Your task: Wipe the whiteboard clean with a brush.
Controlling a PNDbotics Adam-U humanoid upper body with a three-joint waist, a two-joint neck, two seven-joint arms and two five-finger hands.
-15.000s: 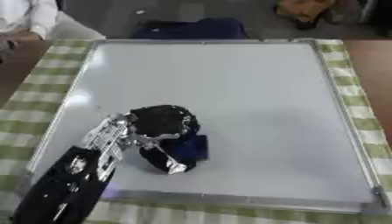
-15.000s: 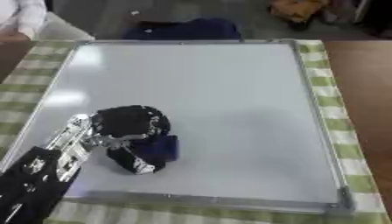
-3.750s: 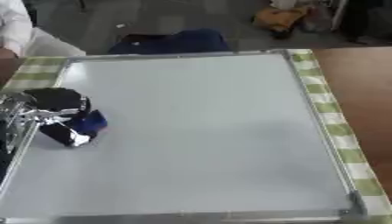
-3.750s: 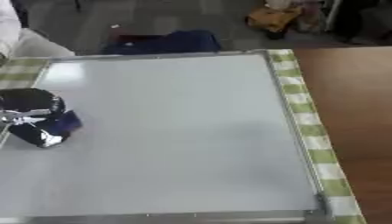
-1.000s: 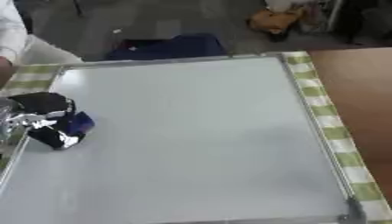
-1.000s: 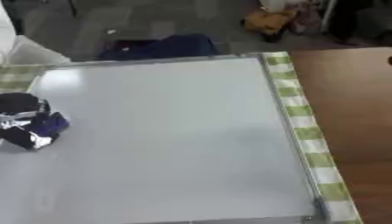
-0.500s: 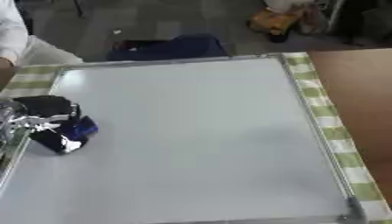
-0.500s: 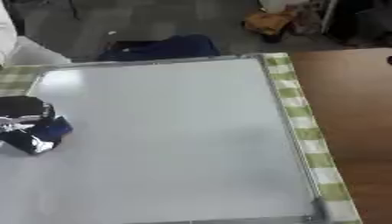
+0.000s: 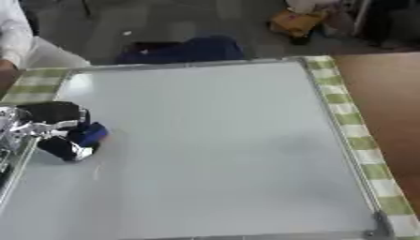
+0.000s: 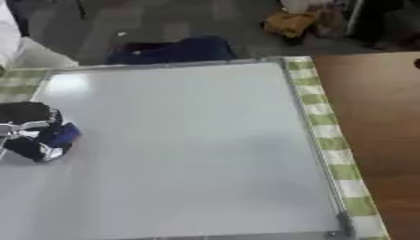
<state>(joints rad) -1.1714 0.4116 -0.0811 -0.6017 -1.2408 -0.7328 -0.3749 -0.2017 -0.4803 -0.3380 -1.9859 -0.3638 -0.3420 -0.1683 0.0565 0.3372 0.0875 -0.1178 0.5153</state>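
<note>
A large whiteboard (image 9: 221, 140) with a metal frame lies flat on a green-checked cloth and fills most of both views; its surface looks blank. Over the board's left edge, my left hand (image 9: 45, 117) is curled round a blue brush (image 9: 82, 137), which rests on the board. The brush shows blue with a reddish edge. My right hand appears in neither view.
A dark blue bag (image 9: 184, 49) lies on the floor beyond the board's far edge. A brown table surface (image 9: 386, 103) borders the cloth on the right. A person in white (image 9: 20, 42) sits at the far left corner. Clutter stands at the far right.
My left hand and the brush have moved from left of the board's middle to its left edge. The view has tilted a little between frames.
</note>
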